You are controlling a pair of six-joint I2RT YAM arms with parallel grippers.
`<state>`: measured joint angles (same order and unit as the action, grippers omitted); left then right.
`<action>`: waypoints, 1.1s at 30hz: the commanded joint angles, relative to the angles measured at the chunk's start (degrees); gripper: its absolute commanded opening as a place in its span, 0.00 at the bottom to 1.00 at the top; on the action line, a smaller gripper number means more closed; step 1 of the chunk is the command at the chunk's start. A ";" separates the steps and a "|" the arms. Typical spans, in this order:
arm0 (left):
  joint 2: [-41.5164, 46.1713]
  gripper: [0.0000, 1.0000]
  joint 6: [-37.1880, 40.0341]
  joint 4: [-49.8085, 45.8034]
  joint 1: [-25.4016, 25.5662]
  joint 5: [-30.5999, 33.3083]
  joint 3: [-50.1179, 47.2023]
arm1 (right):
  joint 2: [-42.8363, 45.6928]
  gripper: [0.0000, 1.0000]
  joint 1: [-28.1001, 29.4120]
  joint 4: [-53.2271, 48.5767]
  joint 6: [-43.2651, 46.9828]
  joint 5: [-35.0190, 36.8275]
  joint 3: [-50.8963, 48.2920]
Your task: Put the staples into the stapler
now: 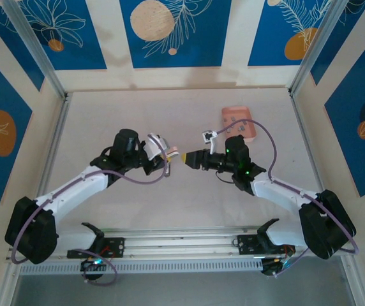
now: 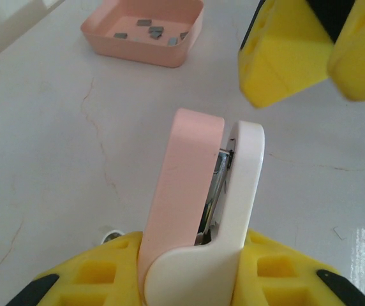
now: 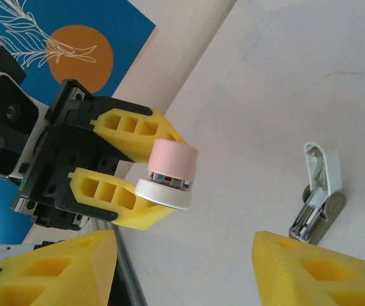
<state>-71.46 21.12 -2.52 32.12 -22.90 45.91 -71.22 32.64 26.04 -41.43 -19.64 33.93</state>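
My left gripper [image 2: 190, 264] is shut on the stapler [image 2: 198, 185], a pink and white body held off the table with its metal channel showing between the two halves. Seen end-on, the stapler [image 3: 168, 173] sits between the left gripper's yellow fingers [image 3: 128, 131]. My right gripper [image 3: 182, 274] is open and holds nothing; it faces the stapler's tip from a short gap. From above, the left gripper [image 1: 164, 157] and the right gripper [image 1: 186, 159] meet nose to nose at mid-table. Several small grey staples [image 2: 154, 30] lie in the pink tray [image 2: 138, 58].
The pink tray [image 1: 251, 132] sits at the back right of the table. A small white and metal part [image 3: 318, 194] lies on the table below my left gripper, also seen from above [image 1: 208, 136]. Metal frame posts stand at both sides.
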 commanded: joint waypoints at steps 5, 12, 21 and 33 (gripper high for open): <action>1.87 0.16 0.85 4.36 3.16 2.21 -1.70 | 1.86 0.58 1.38 -1.02 -3.44 -2.35 0.93; 2.36 0.16 1.09 5.47 4.34 3.77 -1.97 | 0.50 0.54 2.19 -1.61 -8.52 -2.34 2.24; 3.21 0.16 2.02 5.72 4.89 3.91 -2.23 | -0.85 0.47 4.43 -1.41 -11.74 0.10 2.81; 4.83 0.16 2.64 4.51 5.15 3.98 -2.93 | -2.33 0.44 5.31 -1.74 -12.54 2.51 4.43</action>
<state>-68.27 22.70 1.23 36.51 -18.96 43.48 -72.71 37.52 24.40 -53.49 -18.00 36.51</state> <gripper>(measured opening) 0.283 0.443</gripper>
